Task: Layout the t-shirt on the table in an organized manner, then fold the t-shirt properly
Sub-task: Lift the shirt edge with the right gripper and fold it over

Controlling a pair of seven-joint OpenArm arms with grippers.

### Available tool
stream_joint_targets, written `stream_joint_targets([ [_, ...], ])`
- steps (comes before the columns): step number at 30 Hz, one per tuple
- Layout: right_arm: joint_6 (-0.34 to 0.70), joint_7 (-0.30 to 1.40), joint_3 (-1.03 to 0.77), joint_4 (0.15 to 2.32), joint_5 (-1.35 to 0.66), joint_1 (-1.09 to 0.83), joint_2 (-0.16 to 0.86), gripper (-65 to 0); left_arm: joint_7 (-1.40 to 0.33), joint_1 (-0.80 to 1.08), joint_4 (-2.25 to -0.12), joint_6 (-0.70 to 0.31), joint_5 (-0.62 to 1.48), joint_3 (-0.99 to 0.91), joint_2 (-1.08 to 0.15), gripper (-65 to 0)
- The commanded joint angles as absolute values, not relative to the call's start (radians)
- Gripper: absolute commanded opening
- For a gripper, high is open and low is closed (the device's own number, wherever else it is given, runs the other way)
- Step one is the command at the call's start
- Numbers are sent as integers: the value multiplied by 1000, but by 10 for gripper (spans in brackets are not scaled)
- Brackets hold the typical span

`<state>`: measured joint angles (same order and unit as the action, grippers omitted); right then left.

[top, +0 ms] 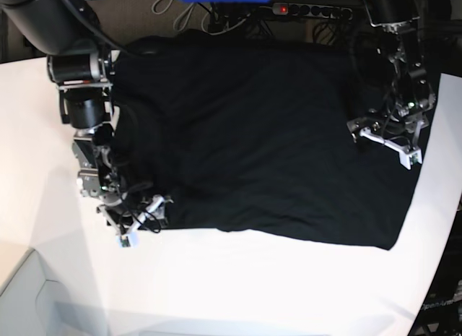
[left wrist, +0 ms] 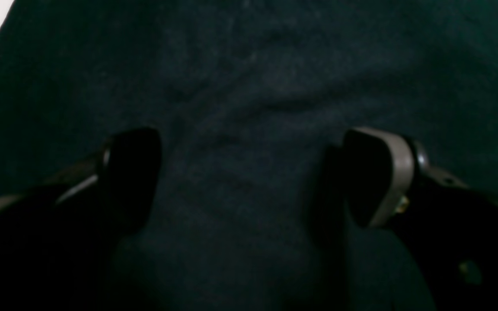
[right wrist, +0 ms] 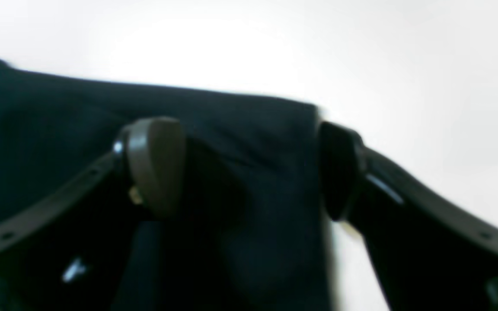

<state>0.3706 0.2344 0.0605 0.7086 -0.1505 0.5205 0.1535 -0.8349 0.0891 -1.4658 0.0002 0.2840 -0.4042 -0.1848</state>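
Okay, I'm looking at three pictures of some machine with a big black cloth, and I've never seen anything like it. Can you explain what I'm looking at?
It is a robot with two arms working at a white table. One picture looks down from above; the other two come from cameras mounted on each wrist, so you see that arm's own fingers up close. The black cloth is a t-shirt spread over the table. In the overhead view the right end effector sits at the shirt's left corner, and the left end effector is over its right side. Both are open, and neither holds anything.
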Motion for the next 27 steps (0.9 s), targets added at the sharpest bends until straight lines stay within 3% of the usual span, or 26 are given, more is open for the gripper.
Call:
stream_joint_targets([
  [1, 377, 202, 61, 720, -156, 533, 162, -277, -863, 87, -1466, 4, 303, -406, -186, 0],
  [7, 377, 176, 62, 727, -156, 541, 148, -551, -863, 93, -1465, 4, 303, -406, -186, 0],
  [10, 377, 177, 59, 782, -156, 552, 166, -650, -863, 94, -1465, 4, 305, -406, -186, 0],
  [15, 375, 183, 59, 1136, -156, 410, 179, -650, -863, 94, -1465, 4, 305, -406, -186, 0],
  [21, 377, 185, 84, 1621, -156, 84, 170, -650, -863, 90, -1465, 1, 305, -406, -186, 0],
  [27, 377, 183, 196, 1782, -154, -142, 203, -650, -863, 85, -1465, -1, 305, -404, -186, 0],
])
